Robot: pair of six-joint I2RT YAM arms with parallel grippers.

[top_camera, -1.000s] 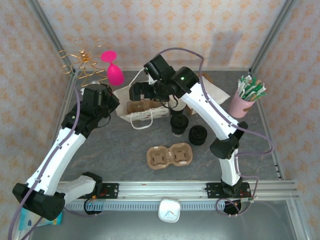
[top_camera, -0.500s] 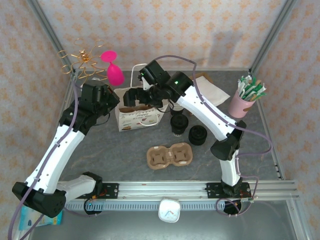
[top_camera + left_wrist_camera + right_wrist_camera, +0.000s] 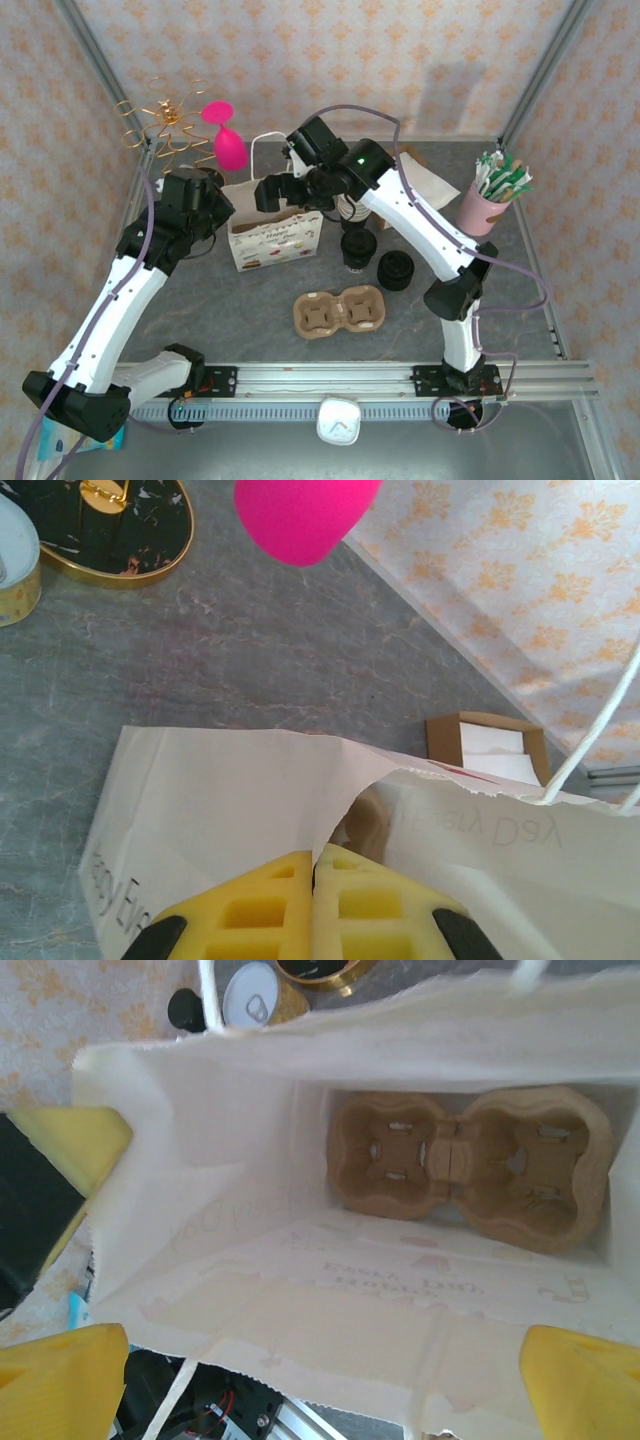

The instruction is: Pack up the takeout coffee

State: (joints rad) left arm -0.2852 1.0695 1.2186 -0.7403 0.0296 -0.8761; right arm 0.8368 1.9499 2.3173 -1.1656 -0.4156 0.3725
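A white paper bag (image 3: 278, 242) stands upright left of centre, its mouth open upward. My left gripper (image 3: 226, 214) is shut on the bag's left rim; its yellow fingers (image 3: 262, 910) pinch the paper edge (image 3: 330, 810). My right gripper (image 3: 290, 193) hovers open over the bag's mouth and holds nothing; the bag's near wall (image 3: 320, 1300) lies between its yellow pads (image 3: 585, 1385). Inside the bag lies a brown cup carrier (image 3: 465, 1165). The takeout coffee (image 3: 357, 248), a cup with a black lid, stands on the table just right of the bag. A second cup carrier (image 3: 340, 311) lies nearer the front.
A stack of black lids (image 3: 395, 270) and a stack of lidless cups (image 3: 347, 207) stand by the coffee. A pink cup of stirrers (image 3: 487, 203) is at the right. A pink glass (image 3: 228, 140) and gold wire stand (image 3: 165, 125) are back left. A napkin box (image 3: 487, 745) lies to the right of the bag.
The bag has gone from lying tilted with its mouth toward the camera to standing upright, a little further left. Both grippers moved with it; the left stayed shut on its rim.
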